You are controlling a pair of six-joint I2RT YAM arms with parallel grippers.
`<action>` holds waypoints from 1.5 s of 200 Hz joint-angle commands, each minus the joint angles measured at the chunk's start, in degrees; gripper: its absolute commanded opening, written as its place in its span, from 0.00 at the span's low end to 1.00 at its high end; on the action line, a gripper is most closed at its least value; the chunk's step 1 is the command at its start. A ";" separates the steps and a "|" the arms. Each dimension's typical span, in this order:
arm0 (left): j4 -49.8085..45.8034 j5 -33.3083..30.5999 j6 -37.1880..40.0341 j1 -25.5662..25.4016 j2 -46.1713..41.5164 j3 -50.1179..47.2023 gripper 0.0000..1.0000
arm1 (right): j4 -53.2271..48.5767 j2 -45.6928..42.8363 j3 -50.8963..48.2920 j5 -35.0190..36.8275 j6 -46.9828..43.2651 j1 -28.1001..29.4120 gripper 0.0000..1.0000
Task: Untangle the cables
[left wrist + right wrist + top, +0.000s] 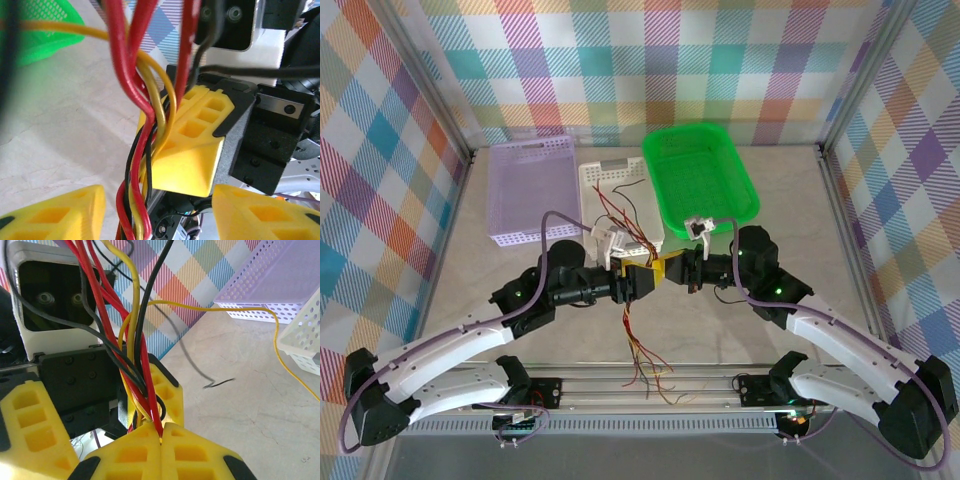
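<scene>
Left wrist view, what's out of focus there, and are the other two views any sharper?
Left wrist view: the cables nearest the lens are soft, the green basket is a blur, and a dark smear runs down the left edge. Right wrist view: cables crisp, the lilac basket slightly soft. Top external view: sharp throughout, even light, faint shadows.

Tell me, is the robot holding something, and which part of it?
The right gripper pinches the cables as a bunch, mid-length, between its fingertips. The left gripper stands open around them, not gripping.
</scene>
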 commanded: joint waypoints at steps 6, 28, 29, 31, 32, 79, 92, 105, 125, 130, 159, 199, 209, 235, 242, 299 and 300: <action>0.48 -2.01 0.22 -0.14 -3.88 -2.57 0.63 | 0.12 -1.23 2.38 0.23 -1.33 0.31 0.00; 0.46 -3.05 -0.25 -0.14 -5.91 -4.72 0.64 | -0.14 -1.23 2.87 0.05 -1.20 0.32 0.00; 0.41 -3.07 -0.26 -0.14 -5.97 -4.79 0.63 | -0.13 -1.23 2.83 0.06 -1.20 0.32 0.00; 0.37 -3.09 -0.32 -0.14 -6.06 -4.89 0.63 | -0.20 -1.24 2.87 0.06 -1.13 0.31 0.00; 0.32 -3.14 -0.33 -0.14 -6.13 -4.97 0.63 | -0.17 -1.24 2.87 0.02 -1.12 0.31 0.00; -1.76 -3.71 0.26 -0.14 -4.86 -5.16 0.50 | 0.39 -1.18 3.33 -1.07 -0.36 0.39 0.00; -2.31 -3.70 0.76 -0.14 -4.27 -4.66 0.45 | 0.38 -1.19 3.32 -1.37 -0.20 0.39 0.00; -3.21 -4.10 1.17 -0.14 -4.07 -4.17 0.37 | 0.23 -1.32 3.32 -1.43 -0.23 0.40 0.00; -4.14 -4.70 1.72 -0.14 -4.62 -3.72 0.25 | -0.52 -1.43 3.25 -1.37 -0.66 0.36 0.00; -4.37 -5.03 1.82 -0.14 -4.90 -3.66 0.20 | -0.81 -1.48 3.15 -1.22 -0.82 0.40 0.00; -5.53 -7.07 1.70 -0.14 -7.69 -4.16 0.00 | -3.82 -1.59 2.89 0.65 -2.28 0.40 0.00; -6.82 -9.04 1.85 -0.14 -11.10 -5.06 0.00 | -7.89 -2.02 2.68 3.55 -4.16 0.35 0.00; -7.26 -9.20 1.91 -0.18 -11.43 -5.09 0.00 | -9.45 -2.59 2.79 5.57 -4.69 0.32 0.00; -8.19 -9.60 1.94 -0.14 -12.42 -5.54 0.00 | -14.40 -4.39 3.73 10.84 -6.81 0.14 0.00; -8.47 -9.77 1.90 -0.14 -12.73 -5.70 0.00 | -15.69 -4.66 4.14 11.69 -7.31 0.05 0.00; -8.57 -9.80 1.14 -0.14 -14.60 -7.20 0.00 | -13.81 -5.84 3.07 8.82 -6.01 -0.30 0.00; -8.50 -9.70 1.06 -0.14 -14.58 -7.22 0.00 | -13.48 -5.82 2.97 8.44 -5.89 -0.30 0.00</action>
